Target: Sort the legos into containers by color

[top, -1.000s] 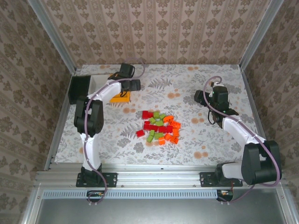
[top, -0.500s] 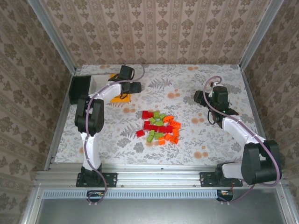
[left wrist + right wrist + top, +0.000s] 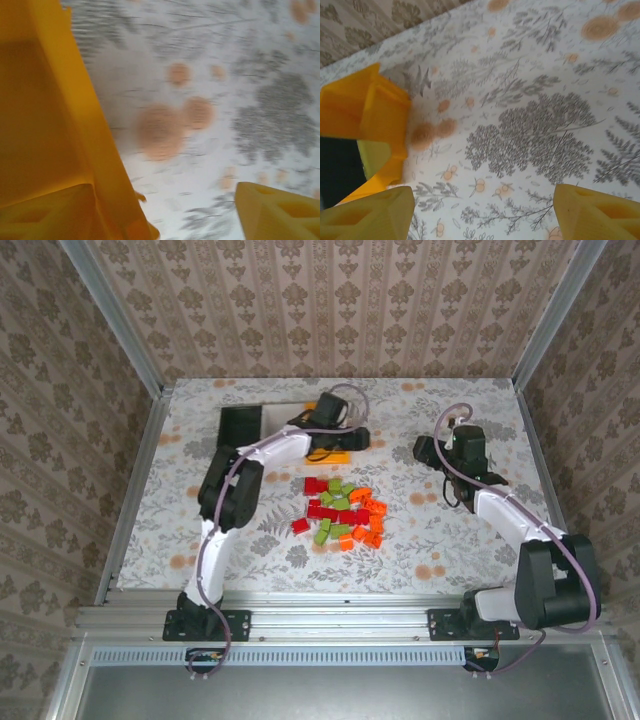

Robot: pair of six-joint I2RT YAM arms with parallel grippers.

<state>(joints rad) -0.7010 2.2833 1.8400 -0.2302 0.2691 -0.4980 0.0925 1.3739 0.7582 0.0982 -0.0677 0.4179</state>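
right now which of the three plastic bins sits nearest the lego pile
The orange-yellow bin, at the row's right end; the black bin is farthest.

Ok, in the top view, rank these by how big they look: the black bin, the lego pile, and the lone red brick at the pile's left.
Largest to smallest:
1. lego pile
2. black bin
3. red brick
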